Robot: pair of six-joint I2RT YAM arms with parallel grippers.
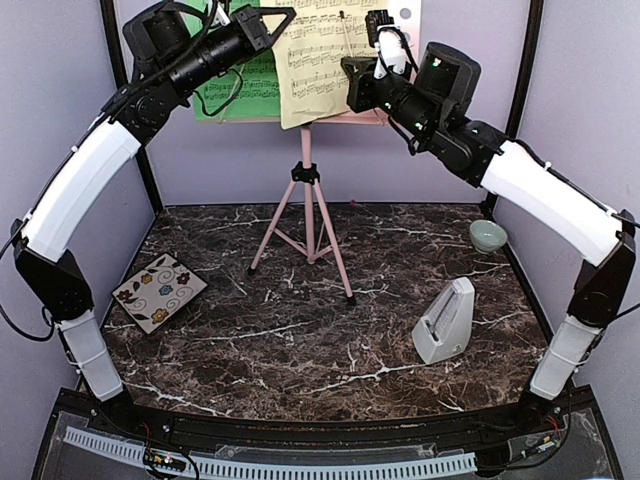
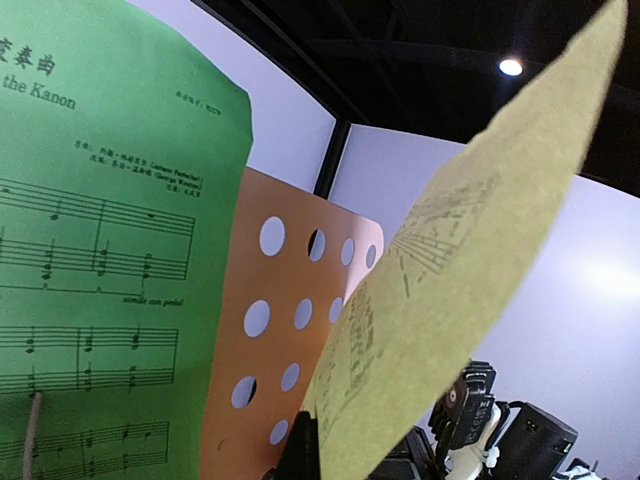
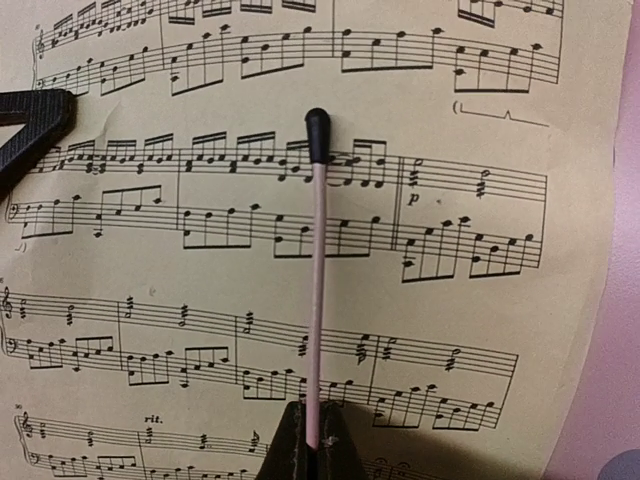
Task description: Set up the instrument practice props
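Observation:
The pink tripod music stand (image 1: pixel 308 215) stands mid-table. The green music sheet (image 1: pixel 240 90) leans on the left of its perforated desk (image 2: pixel 270 330). The pale yellow music sheet (image 1: pixel 320 60) lies on the right and also shows in the right wrist view (image 3: pixel 200 300). My left gripper (image 1: pixel 275 25) is shut on the yellow sheet's left edge (image 2: pixel 440 300), which curls off the desk. My right gripper (image 1: pixel 362 72) is shut on the stand's thin pink page-holder arm (image 3: pixel 316 280), which lies across the yellow sheet. The light-grey pyramid metronome (image 1: pixel 445 320) stands at the front right.
A floral square tile (image 1: pixel 158 292) lies at the left on the marble table (image 1: pixel 300 340). A small pale green bowl (image 1: pixel 487 236) sits at the right rear. Purple walls enclose the back and sides. The left gripper's finger (image 3: pixel 30 125) shows at the yellow sheet's edge.

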